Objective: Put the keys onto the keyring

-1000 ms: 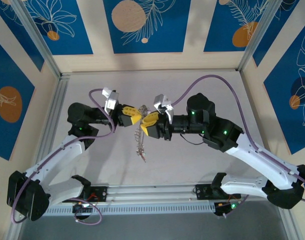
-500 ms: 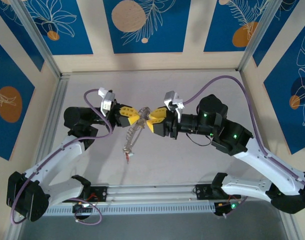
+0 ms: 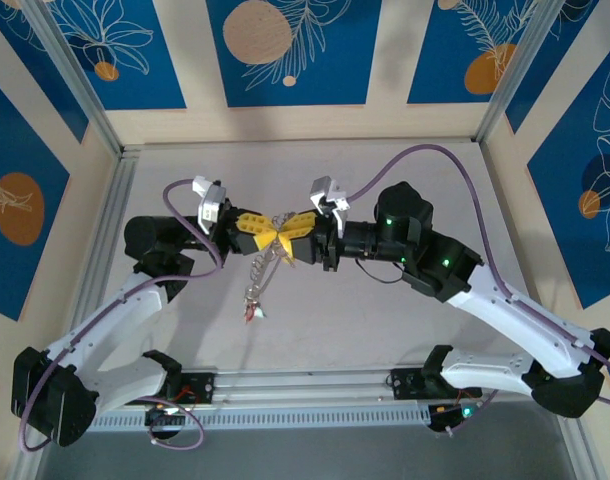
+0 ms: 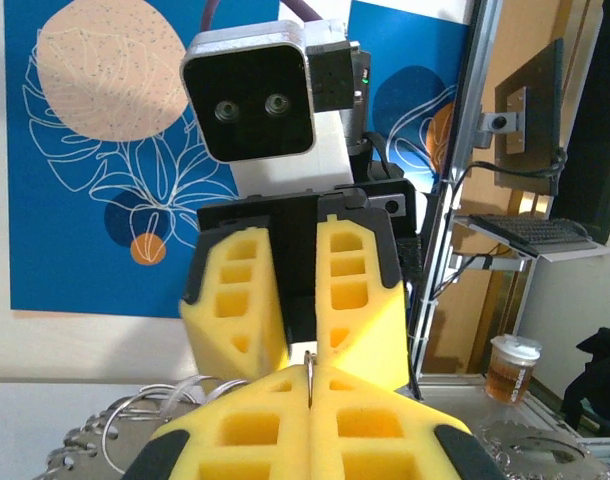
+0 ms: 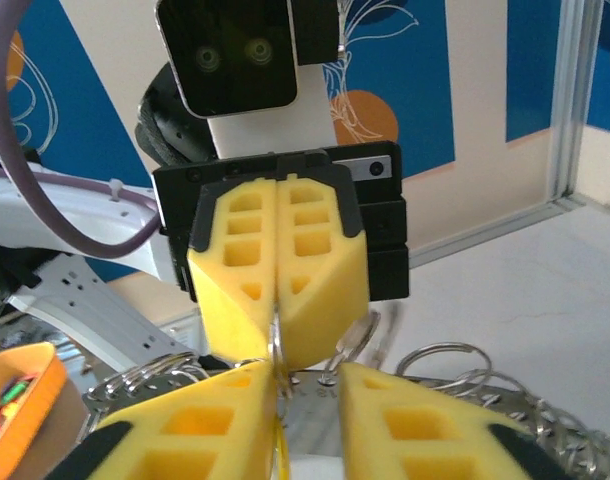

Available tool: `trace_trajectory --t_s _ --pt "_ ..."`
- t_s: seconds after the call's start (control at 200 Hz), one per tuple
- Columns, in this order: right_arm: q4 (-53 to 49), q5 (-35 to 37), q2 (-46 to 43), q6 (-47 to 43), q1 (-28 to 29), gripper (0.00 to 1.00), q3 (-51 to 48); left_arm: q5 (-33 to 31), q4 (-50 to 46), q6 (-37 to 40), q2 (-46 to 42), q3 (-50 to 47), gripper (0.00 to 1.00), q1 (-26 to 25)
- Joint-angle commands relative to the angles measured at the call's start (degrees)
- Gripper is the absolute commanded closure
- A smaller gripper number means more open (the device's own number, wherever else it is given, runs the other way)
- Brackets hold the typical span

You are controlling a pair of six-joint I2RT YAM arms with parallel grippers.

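- So, both arms meet nose to nose over the middle of the table (image 3: 385,320), a bit toward its left side, well off the far edge.
- Left tool (image 3: 267,228): the yellow foam fingers are pressed flat together. From its own wrist cam (image 4: 308,385) you can see a thin grey wire pinched in the seam, and that looks like the keyring (image 4: 308,368).
- From the right wrist cam the same wire (image 5: 275,350) pokes out of the left tool's closed tips (image 5: 278,340).
- Right tool (image 3: 288,240): narrow, not closed. Its own cam (image 5: 307,385) shows a slim gap between the two fingers, and the wire sits at the edge of that gap against one finger (image 5: 225,400). I can't tell if it's really gripping anything.
- Left cam agrees: the right tool (image 4: 303,340) faces it head on with a dark slot between its pads.
- The keys (image 3: 255,290) dangle in a string from where the tools meet, running toward the near edge of the table in the overhead view, with a red tag (image 3: 249,313) at the bottom end. Can't say whether the lowest one touches the table.
- Up close there are a few small wire rings (image 5: 440,355) and flat metal bits (image 4: 95,450) bunched just below the fingertips.
- Blurry orange thing (image 5: 15,390) at the lower left of the right cam, no idea what it is.
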Motion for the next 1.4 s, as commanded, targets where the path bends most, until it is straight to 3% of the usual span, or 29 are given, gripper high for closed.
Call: trace_trajectory --t_s 0.0,0.135,0.25,0.335,0.44,0.58,0.825,1.1,1.396 --pt "1.3 -0.3 0.5 -0.1 -0.3 0.84 -0.4 -1.6 3.0 0.7 -1.0 0.2 1.0 -0.5" --pt "0.7 -0.9 0.8 -1.2 -0.3 1.0 -0.2 -2.2 4.4 0.0 -0.2 0.1 1.0 -0.7" --pt "-2.0 -0.4 0.7 -3.3 -0.3 1.0 0.8 -1.9 0.1 1.8 -0.6 0.8 1.0 -0.7" --pt "-8.0 1.3 0.7 -6.4 -0.4 1.0 3.7 -2.0 -12.6 10.0 -2.7 2.6 1.0 -0.7" --pt "-16.5 3.2 0.8 -10.3 -1.0 1.0 7.8 -4.3 -35.9 24.7 -6.0 6.5 0.95 -0.8" --pt "-25.4 4.0 2.0 -13.4 -2.6 1.0 12.3 -7.3 -55.8 37.0 -7.0 11.5 0.71 -0.7" --pt "-36.2 4.1 6.4 -19.2 -2.7 1.0 19.3 -15.0 -84.7 57.7 -5.1 21.6 0.67 -1.6" --pt "-44.8 3.1 11.8 -26.0 -1.9 1.0 26.5 -12.4 -97.7 67.4 -0.2 30.6 0.67 -3.7" --pt "-49.6 2.6 16.1 -30.8 -0.5 1.0 31.9 -16.7 -104.0 71.7 4.1 34.1 0.68 -8.8"
